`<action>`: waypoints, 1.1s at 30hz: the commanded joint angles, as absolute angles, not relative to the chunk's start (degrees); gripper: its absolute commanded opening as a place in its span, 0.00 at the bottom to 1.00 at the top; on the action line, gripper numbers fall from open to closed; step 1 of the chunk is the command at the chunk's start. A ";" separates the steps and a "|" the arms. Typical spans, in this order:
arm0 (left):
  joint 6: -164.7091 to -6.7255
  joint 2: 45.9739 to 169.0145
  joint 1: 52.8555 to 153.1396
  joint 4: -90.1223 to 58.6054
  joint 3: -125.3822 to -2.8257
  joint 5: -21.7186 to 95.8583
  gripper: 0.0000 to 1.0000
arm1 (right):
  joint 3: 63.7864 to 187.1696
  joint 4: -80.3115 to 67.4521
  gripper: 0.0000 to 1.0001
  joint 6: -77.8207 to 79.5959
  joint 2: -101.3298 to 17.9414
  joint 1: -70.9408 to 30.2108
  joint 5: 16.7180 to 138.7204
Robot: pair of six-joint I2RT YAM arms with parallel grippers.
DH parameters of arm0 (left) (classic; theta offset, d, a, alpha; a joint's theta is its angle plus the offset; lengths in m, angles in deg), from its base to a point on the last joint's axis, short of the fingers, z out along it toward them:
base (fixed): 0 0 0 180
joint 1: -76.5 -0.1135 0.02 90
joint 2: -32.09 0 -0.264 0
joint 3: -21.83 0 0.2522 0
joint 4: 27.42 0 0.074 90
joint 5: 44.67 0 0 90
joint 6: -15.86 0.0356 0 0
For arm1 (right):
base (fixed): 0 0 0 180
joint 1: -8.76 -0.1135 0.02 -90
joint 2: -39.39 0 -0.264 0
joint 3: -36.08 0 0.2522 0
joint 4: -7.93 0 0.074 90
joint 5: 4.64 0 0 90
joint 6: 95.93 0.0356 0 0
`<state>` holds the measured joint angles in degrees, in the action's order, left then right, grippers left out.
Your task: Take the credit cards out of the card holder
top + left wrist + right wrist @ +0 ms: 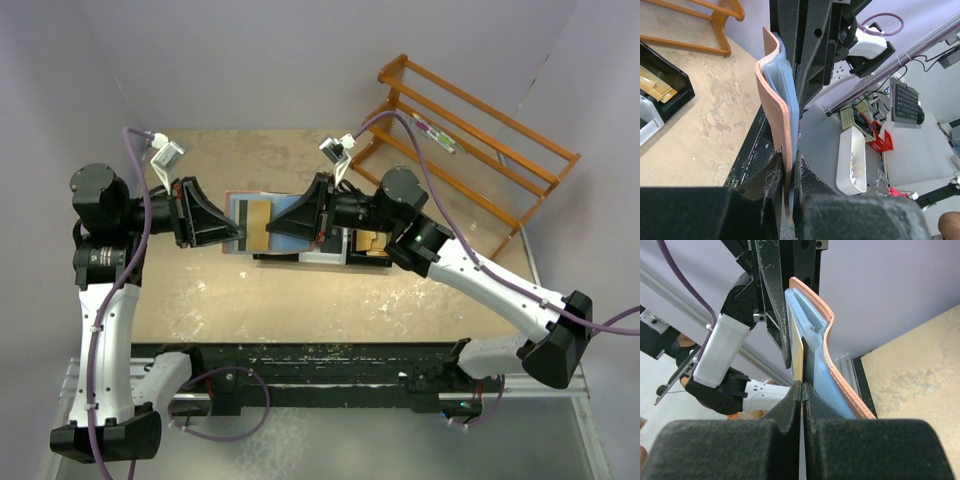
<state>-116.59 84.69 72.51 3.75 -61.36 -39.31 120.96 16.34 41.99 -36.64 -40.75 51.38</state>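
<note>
The card holder [240, 208], reddish-brown with a light blue lining, is held open above the table between both grippers. My left gripper [238, 238] is shut on its left edge. In the left wrist view the card holder [774, 115] stands edge-on in my left gripper [791, 172]. My right gripper [268, 229] is shut on a thin flat card with a tan-yellow face [258, 214] that sticks out of the lining. In the right wrist view that card [798, 360] runs between the shut fingers of my right gripper [802, 388], beside the card holder [826, 357]. No pale grey or white cards show clearly.
A black tray [671, 86] with tan paper pieces and a white tray [646, 125] lie on the table under and right of the grippers. The black tray also shows in the top view [372, 256]. An orange wooden rack [470, 130] stands at the back right.
</note>
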 commanded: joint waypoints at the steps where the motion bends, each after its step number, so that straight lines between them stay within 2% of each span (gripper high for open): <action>1: -118.26 83.64 73.74 1.46 -62.91 -43.92 0.05 | 120.10 14.51 0.00 39.47 -36.09 -40.61 55.28; 6: -119.03 83.70 73.77 0.80 -63.12 -43.91 0.03 | 120.50 13.33 0.01 38.77 -36.11 -40.63 55.92; 9: -118.98 83.43 73.75 0.68 -63.05 -43.79 0.03 | 120.34 13.68 0.16 38.90 -36.25 -40.63 56.00; 11: -119.03 83.46 73.75 0.67 -63.05 -43.81 0.02 | 120.74 14.66 0.30 39.17 -37.22 -40.63 56.05; 15: -119.22 83.43 73.75 0.67 -63.01 -43.70 0.03 | 122.73 18.07 0.35 40.47 -39.81 -40.63 55.45; 19: -119.31 83.25 73.72 0.59 -63.10 -43.84 0.03 | 122.65 19.39 0.26 41.24 -40.05 -40.64 55.26; 26: -119.23 83.41 73.77 0.50 -62.88 -43.36 0.10 | 120.57 17.98 0.00 41.81 -37.70 -40.51 55.52; 29: -119.39 83.48 73.73 0.50 -63.07 -43.46 0.14 | 120.27 15.34 0.00 40.28 -36.41 -40.39 56.71; 33: -119.56 83.30 73.77 0.42 -63.25 -43.63 0.15 | 119.02 14.53 0.00 39.69 -35.06 -39.92 57.35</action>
<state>-117.27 84.80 72.62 3.16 -61.36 -38.30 120.39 16.62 42.08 -36.36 -40.69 53.31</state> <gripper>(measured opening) 0.153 0.004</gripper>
